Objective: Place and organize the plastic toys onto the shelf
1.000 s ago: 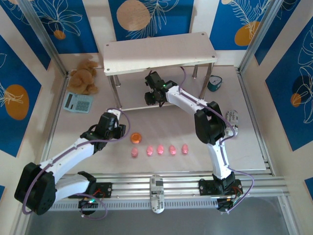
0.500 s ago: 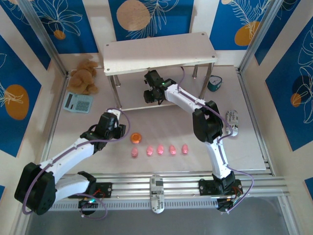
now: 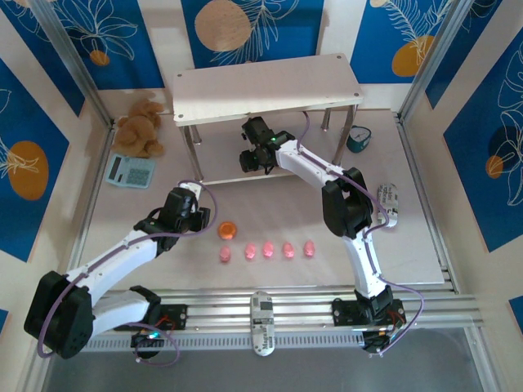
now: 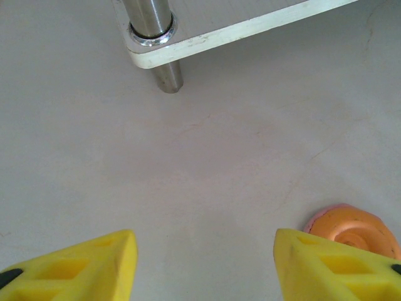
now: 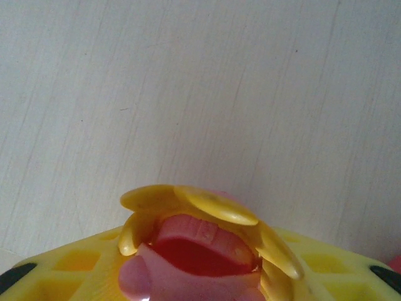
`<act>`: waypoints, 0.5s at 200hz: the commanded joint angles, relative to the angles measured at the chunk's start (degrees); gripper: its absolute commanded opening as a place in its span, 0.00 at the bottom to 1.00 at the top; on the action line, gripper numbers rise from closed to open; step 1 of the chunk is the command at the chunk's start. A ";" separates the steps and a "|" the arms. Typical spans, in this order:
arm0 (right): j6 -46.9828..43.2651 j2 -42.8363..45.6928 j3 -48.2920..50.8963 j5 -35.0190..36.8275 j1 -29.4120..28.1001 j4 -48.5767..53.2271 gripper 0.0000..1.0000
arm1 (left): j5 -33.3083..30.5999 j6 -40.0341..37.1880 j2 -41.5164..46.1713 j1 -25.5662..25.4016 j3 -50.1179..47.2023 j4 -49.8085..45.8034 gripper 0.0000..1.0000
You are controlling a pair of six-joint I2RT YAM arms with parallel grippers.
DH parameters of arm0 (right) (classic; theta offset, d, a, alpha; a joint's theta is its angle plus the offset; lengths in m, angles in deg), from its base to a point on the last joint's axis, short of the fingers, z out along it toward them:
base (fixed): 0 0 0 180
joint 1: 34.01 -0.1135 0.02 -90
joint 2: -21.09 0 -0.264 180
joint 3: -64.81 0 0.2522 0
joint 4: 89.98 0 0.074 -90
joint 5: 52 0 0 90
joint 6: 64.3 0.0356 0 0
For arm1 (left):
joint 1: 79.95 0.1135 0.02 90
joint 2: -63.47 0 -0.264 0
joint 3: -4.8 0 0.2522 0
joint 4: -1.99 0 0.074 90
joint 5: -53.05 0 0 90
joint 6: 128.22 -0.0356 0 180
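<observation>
- Cupcake figure [image 5: 199,241] sits between the fingers of the right claw [image 3: 253,162], over the lower board of the shelf [image 3: 270,82]. Whether the pads still press it I cannot tell.
- Left claw [image 4: 203,251] is spread and empty, low over the desk [image 4: 207,169], near a shelf leg [image 4: 168,78].
- Orange round piece [image 4: 351,227] lies just right of that claw's right finger, outside the gap. Being round, it has no long axis to match, so a small shift rightward should straddle it.
- Five piglets [image 3: 268,250] stand in a left-to-right row nearer the bases, and the left arm is closer to them.
- Compared with a second ago, the right arm has edged slightly toward the shelf. The left arm and the desk toys are unchanged.
</observation>
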 commanded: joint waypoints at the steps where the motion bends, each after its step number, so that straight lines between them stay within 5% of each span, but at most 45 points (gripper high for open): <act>1: -0.35 -0.03 0.25 -0.21 0.15 1.03 0.54 | -0.33 -0.72 1.49 0.78 0.08 -1.34 0.59; 100: -0.22 1.76 2.15 0.28 -0.20 -0.29 0.70 | -0.33 -0.81 1.89 0.83 0.44 -1.79 0.59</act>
